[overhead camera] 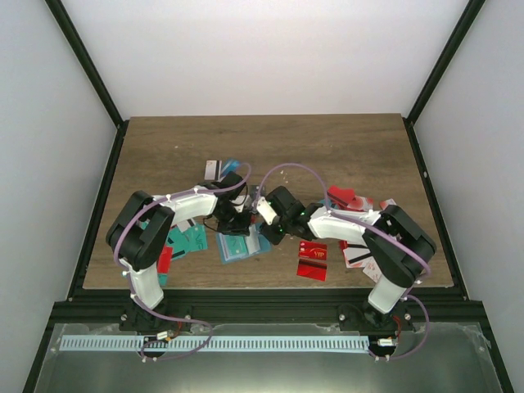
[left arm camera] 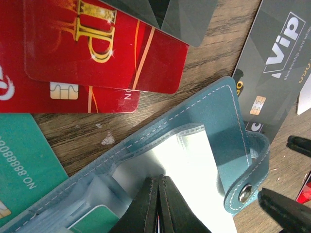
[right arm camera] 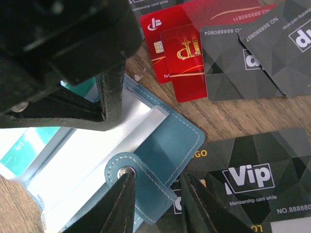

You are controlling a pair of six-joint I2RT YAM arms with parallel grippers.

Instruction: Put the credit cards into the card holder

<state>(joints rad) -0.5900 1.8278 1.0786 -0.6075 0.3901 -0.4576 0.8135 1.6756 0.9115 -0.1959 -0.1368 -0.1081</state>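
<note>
The teal-blue card holder [overhead camera: 237, 247] lies open on the table between both arms. My left gripper [left arm camera: 159, 183] is shut, its tips resting on the holder's shiny clear inner sleeve [left arm camera: 194, 160]. A green card [left arm camera: 95, 219] sits in a sleeve beside the tips. My right gripper [right arm camera: 158, 179] is open and stands astride the holder's clasp tab [right arm camera: 146, 179]. Its left finger is by the snap and its right finger is just off the flap edge [right arm camera: 170, 141]. Loose credit cards lie around: red ones [left arm camera: 97, 43], a black Vip card [right arm camera: 248, 177] and a teal one [left arm camera: 24, 160].
More cards are scattered on the wooden table: teal ones [overhead camera: 187, 237] by the left arm, a red one [overhead camera: 312, 260] near the front edge and a mixed pile [overhead camera: 354, 201] by the right arm. The left gripper's body [right arm camera: 63, 63] fills the upper left of the right wrist view.
</note>
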